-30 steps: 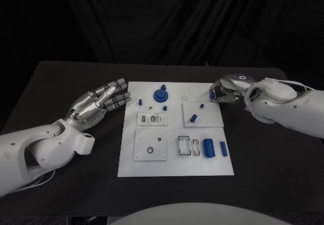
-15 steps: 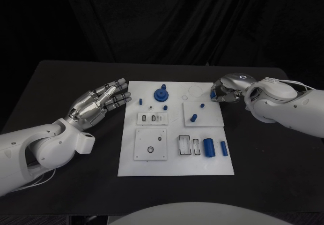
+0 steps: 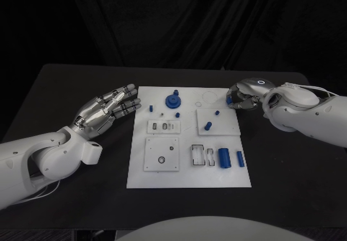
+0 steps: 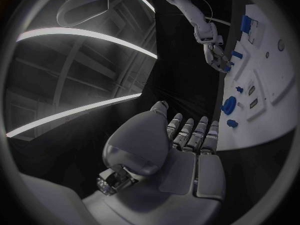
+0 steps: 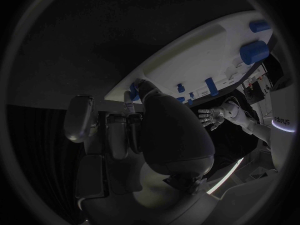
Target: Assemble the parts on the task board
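Observation:
The white task board [image 3: 188,173] lies mid-table with blue parts on it: a round knob [image 3: 173,102], small pegs [image 3: 206,126], and two cylinders [image 3: 224,158] near its front right. My right hand [image 3: 243,98] hovers at the board's far right corner, fingers curled in, pinching a small blue part [image 3: 228,101]; the same part [image 5: 134,91] shows beside the fingers in the right wrist view. My left hand [image 3: 107,108] hangs flat just left of the board with fingers apart, holding nothing. The left wrist view shows that hand [image 4: 181,150] beside the board [image 4: 269,110].
Black tabletop [image 3: 72,85] surrounds the board on all sides. Recessed white blocks [image 3: 161,154] and slots [image 3: 196,155] sit in the board's front half. The right forearm [image 3: 311,118] reaches over the table's right side.

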Robot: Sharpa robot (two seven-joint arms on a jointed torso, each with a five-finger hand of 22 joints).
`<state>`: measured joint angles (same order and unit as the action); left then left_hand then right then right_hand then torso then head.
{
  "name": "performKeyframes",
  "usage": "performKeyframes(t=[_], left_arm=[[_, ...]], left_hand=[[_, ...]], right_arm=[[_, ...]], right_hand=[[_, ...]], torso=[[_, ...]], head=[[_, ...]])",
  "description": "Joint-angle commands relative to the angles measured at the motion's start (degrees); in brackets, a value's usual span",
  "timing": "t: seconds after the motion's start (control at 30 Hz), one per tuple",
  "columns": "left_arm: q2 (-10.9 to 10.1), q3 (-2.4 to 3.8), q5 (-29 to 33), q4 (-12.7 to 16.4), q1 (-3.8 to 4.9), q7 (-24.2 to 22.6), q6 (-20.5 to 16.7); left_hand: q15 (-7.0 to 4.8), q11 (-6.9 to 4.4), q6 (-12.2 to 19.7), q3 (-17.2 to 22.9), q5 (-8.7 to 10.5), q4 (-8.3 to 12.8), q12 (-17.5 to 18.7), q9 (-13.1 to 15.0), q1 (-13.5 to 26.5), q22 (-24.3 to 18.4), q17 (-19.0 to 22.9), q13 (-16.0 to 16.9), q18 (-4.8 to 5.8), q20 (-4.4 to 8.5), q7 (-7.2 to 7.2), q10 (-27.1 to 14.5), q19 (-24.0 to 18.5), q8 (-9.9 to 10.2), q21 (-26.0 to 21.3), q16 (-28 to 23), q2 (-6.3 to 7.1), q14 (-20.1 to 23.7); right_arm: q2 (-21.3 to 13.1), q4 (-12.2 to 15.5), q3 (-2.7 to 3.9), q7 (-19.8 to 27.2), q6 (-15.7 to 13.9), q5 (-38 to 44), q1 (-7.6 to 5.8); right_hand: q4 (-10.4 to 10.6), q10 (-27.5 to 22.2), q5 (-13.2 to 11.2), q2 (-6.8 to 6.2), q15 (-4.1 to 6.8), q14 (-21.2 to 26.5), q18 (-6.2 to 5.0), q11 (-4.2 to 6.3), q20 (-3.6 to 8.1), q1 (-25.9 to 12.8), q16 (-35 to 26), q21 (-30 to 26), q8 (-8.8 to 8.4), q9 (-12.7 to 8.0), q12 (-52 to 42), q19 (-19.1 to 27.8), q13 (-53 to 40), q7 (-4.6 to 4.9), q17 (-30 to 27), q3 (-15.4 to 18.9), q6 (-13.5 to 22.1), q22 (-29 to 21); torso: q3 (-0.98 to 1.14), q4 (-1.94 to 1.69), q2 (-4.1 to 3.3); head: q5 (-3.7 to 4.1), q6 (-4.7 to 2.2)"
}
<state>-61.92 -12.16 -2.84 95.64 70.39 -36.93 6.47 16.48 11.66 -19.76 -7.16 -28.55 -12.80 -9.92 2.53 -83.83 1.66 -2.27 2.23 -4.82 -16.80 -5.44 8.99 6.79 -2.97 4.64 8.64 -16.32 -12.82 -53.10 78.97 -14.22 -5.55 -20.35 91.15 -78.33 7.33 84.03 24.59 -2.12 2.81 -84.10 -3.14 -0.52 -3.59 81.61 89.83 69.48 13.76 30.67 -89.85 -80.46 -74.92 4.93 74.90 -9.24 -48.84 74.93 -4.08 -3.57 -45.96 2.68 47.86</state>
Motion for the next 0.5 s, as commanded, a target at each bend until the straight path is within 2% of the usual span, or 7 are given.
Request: performKeyframes(t=[0.03,0.23,0.37,0.5], left_arm=[[0.1,0.04,0.2,0.1,-0.11,-0.4,0.8],[-0.2,0.04,0.2,0.2,-0.14,-0.4,0.7],[-0.3,0.04,0.2,0.2,-0.15,-0.3,0.6],[-0.2,0.04,0.2,0.2,-0.15,-0.2,0.5]], left_hand=[[0.14,0.39,0.4,0.4,-0.31,0.1,0.2,-0.1,-0.6,0.0,0.0,0.0,0.68,-0.05,0.13,-0.1,0.2,0.0,0.0,0.1,0.02,0.1],[0.14,0.39,0.4,0.4,-0.31,0.1,0.2,-0.1,-0.6,0.0,0.0,0.0,0.68,-0.05,0.13,-0.1,0.2,0.0,0.0,0.1,0.02,0.1],[0.14,0.39,0.4,0.4,-0.31,0.1,0.2,-0.1,-0.6,0.0,0.0,0.0,0.68,-0.05,0.13,-0.1,0.2,0.0,0.0,0.1,0.02,0.1],[0.14,0.39,0.4,0.4,-0.31,0.1,0.2,-0.1,-0.6,0.0,0.0,0.0,0.68,-0.05,0.13,-0.1,0.2,0.0,0.0,0.1,0.02,0.1]], right_arm=[[-0.3,0.4,0.02,-0.5,-2.3,0.4,0.17],[-1.2,2.5,0.09,-0.3,-5.8,0.4,0.09],[-2.1,6.7,0.19,-0.7,-8.8,0.4,-0.83],[-2.7,11.6,0.22,-1.5,-10.4,0.4,-1.77]], right_hand=[[-0.1,6.0,0.1,0.13,0.29,-5.9,-1.05,0.59,0.24,0.1,0.2,-0.1,0.85,0.7,-0.1,-0.1,-15.1,-0.24,15.1,-0.3,-0.8,9.6],[0.0,6.0,-0.2,-0.09,0.39,-5.9,-1.0,0.67,0.31,-0.4,0.2,0.2,1.8,1.5,-0.1,-0.3,-15.1,-0.34,15.1,-0.2,-1.1,9.6],[0.3,6.0,-0.4,-0.27,0.44,-5.9,-0.97,0.69,0.37,-0.9,0.2,0.3,2.48,2.1,-0.1,-0.5,-15.1,-0.33,15.1,-0.1,-1.4,9.7],[0.5,6.0,-1.6,-0.46,0.51,-5.9,-0.93,0.77,0.42,-1.3,0.2,0.5,3.19,2.7,-0.1,-0.7,-15.1,-0.45,15.1,0.0,-1.7,9.7]], torso=[[0.0,0.01,-0.01],[0.01,0.03,0.02],[0.02,0.08,0.0],[0.02,0.11,0.01]], head=[[-0.06,0.17],[-0.22,0.31],[-0.32,0.28],[-0.36,0.34]])
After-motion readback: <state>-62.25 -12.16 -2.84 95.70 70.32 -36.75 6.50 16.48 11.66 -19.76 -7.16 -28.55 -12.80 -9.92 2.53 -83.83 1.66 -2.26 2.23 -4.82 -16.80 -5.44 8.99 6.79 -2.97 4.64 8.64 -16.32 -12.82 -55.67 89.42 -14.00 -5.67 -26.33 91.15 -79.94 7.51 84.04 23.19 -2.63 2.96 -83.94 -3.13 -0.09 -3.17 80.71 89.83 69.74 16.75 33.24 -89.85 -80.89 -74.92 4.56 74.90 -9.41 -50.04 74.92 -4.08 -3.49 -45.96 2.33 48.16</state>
